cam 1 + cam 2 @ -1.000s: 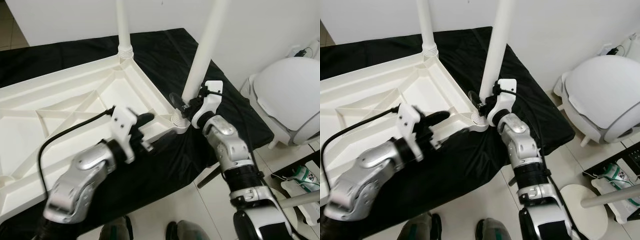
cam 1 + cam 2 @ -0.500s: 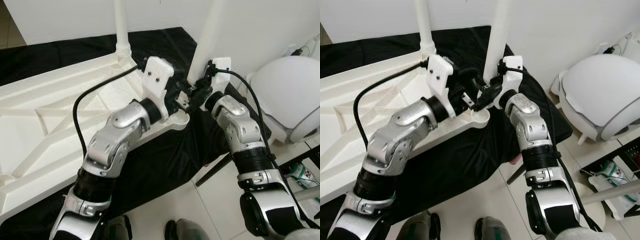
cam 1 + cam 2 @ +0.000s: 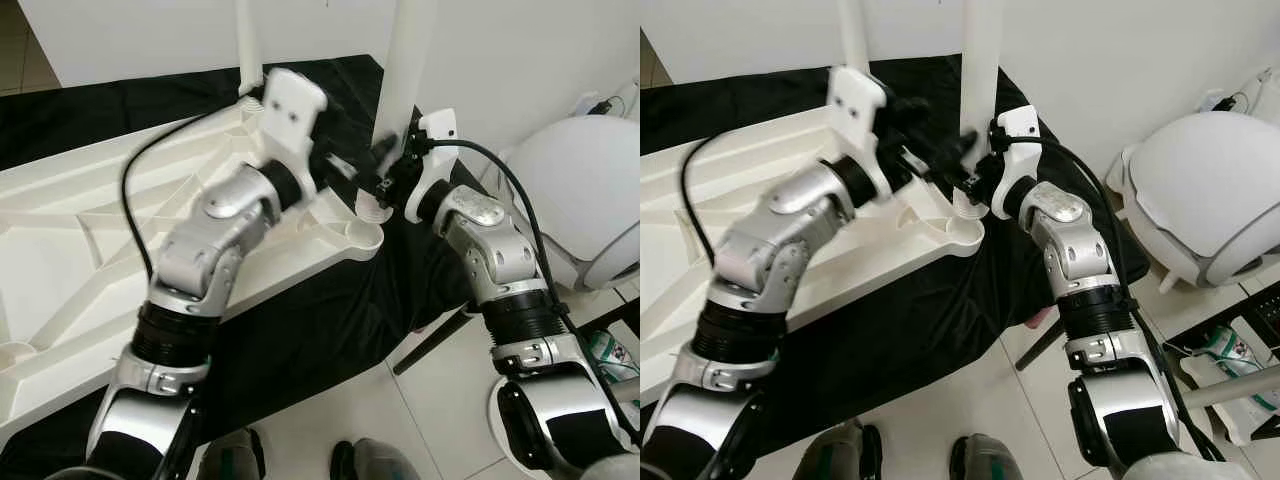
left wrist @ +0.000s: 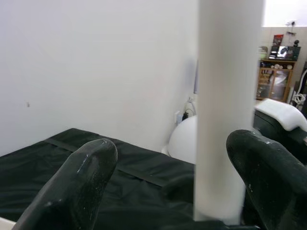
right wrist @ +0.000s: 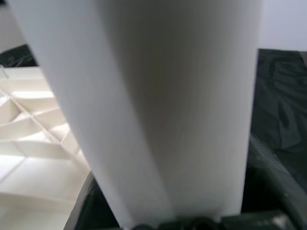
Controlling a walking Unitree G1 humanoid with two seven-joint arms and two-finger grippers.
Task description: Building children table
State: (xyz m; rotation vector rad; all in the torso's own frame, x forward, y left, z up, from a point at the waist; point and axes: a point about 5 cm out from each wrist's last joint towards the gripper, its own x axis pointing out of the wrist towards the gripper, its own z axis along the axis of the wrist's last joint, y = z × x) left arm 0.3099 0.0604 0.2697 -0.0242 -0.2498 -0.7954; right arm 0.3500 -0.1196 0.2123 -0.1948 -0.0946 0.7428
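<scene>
The white table leg (image 3: 977, 70) was held upright, clear of the near right corner socket of the upturned tabletop (image 3: 70, 240). The right gripper (image 3: 975, 180) gripped it low; the left gripper (image 4: 172, 182) had its jaws open around it. It looked light, stiff and smooth, best held near the base.

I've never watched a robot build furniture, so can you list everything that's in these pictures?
Tabletop: one, white, upside down on the black cloth.
Table legs: two, white, upright; near leg at the front corner, far leg at the back corner.
Black cloth: one, spread under the tabletop.
Round white seat: one, on the floor to the right.
Left pincer: black fingers open on either side of the near leg.
Right pincer: black, gripping the near leg low down.
</scene>
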